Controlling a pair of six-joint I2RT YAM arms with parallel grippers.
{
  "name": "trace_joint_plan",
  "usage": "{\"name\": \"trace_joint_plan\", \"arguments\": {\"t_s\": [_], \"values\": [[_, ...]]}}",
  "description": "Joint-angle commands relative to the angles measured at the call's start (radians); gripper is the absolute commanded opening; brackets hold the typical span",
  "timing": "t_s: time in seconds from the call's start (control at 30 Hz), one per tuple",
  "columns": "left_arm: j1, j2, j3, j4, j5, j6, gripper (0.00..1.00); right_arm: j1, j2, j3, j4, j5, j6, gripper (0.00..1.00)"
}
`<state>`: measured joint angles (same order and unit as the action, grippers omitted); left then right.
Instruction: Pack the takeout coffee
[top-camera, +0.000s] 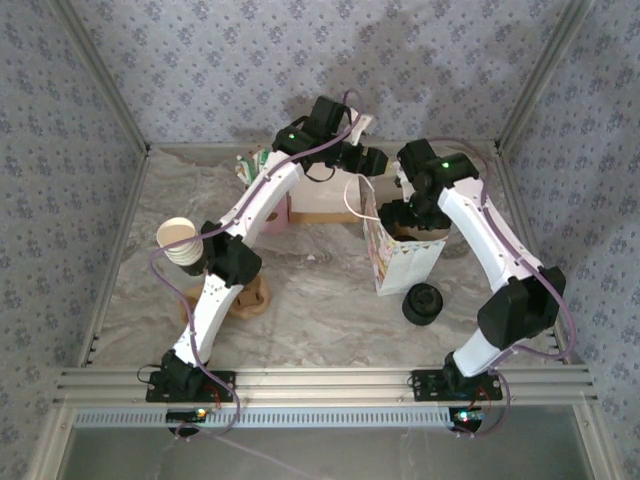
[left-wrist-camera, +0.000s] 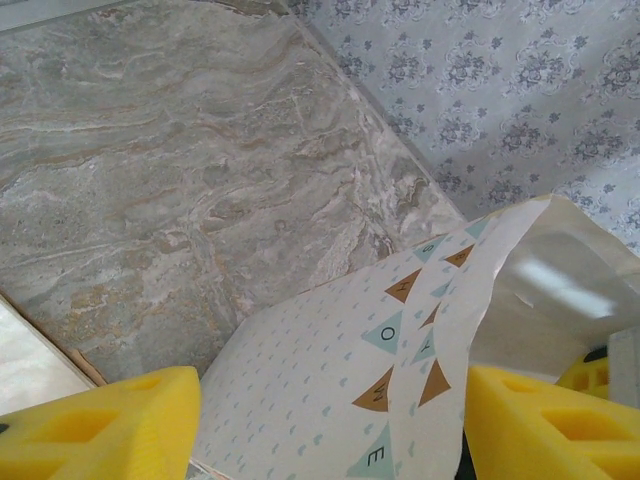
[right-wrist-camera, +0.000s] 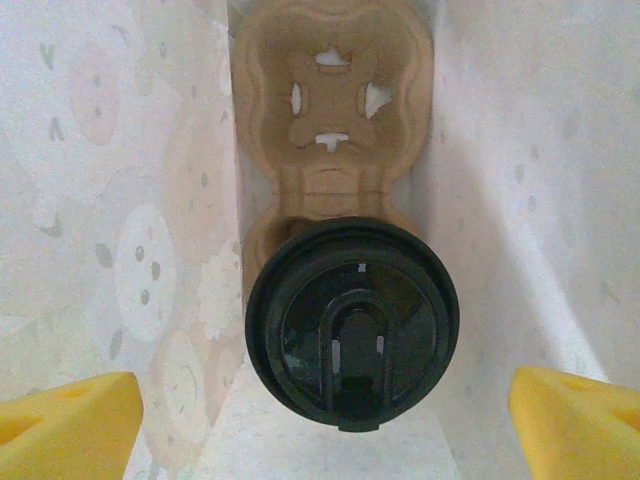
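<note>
Marble table (top-camera: 320, 290), with a patterned paper bag (top-camera: 400, 262) standing right of the middle. Down inside the bag there's a cardboard cup carrier (right-wrist-camera: 330, 70), and the coffee (right-wrist-camera: 352, 320) sits in one of its pockets, lid up. The right gripper (right-wrist-camera: 325, 415) hangs over it, fingers spread wide, touching nothing. The left gripper (left-wrist-camera: 330, 420) is spread too, with the bag's wall loose between its fingers.

Marble tbl (top-camera: 320, 290), paper bag (top-camera: 395, 265), lid stack (top-camera: 422, 304), cups (top-camera: 178, 238)

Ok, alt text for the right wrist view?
The black-lidded takeout coffee sits in the near pocket of a cardboard carrier inside a paper bag; the far pocket is empty. Yellow fingers flank it, apart.
</note>
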<state>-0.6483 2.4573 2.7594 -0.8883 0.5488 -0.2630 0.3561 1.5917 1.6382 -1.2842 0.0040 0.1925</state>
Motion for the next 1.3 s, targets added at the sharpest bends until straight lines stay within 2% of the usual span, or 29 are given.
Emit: {"name": "trace_joint_plan", "arguments": {"t_s": [0.0,0.93,1.27], "values": [[-0.007,-0.006,0.042,0.005,0.007,-0.008,0.69,0.007,-0.039,0.039,-0.033,0.02,0.015,0.96],[-0.011,-0.018,0.054,0.01,0.008,-0.023,0.73,0.01,-0.109,0.049,-0.037,0.014,0.036,0.94],[-0.019,-0.036,0.058,0.011,0.008,-0.024,0.86,0.008,-0.141,0.055,-0.029,0.015,0.038,0.94]]}}
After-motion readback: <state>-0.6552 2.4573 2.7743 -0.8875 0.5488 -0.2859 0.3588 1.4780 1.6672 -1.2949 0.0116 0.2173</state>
